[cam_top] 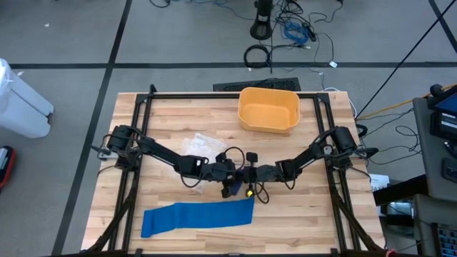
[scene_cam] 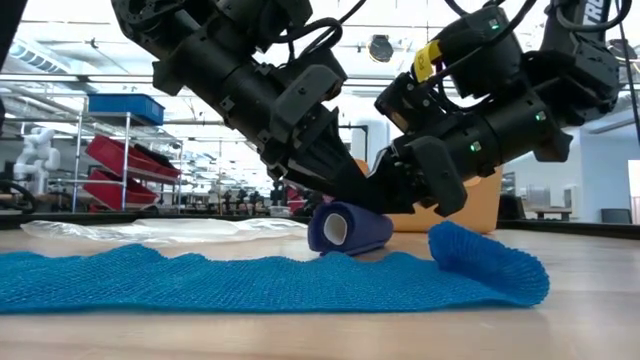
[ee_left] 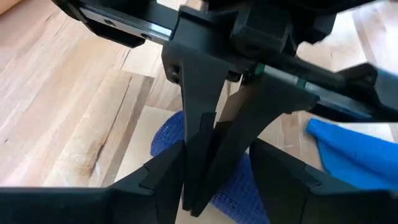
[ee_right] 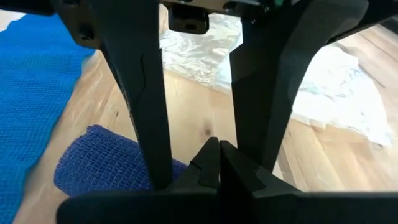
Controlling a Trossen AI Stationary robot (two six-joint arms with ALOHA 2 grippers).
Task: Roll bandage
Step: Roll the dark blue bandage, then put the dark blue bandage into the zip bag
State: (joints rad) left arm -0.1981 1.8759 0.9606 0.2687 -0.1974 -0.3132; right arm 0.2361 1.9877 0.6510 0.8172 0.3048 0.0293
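While meeting over the middle of the table (cam_top: 178, 121), left gripper (scene_cam: 335, 190) and right gripper (scene_cam: 385, 195) low, tips crossed at the roll (scene_cam: 350, 228); left fingers (ee_left: 202, 124) half open, hold on the roll impossible to tell; right fingers (ee_right: 146, 93) closed, between the left's tips, gripping nothing visible; roll dark blue, on its side on the wood, just behind the flat bandage (cam_top: 198, 215); bandage's right end humped up; plastic wrap (cam_top: 196, 145) behind; yellow bin (cam_top: 268, 110) at the far edge.
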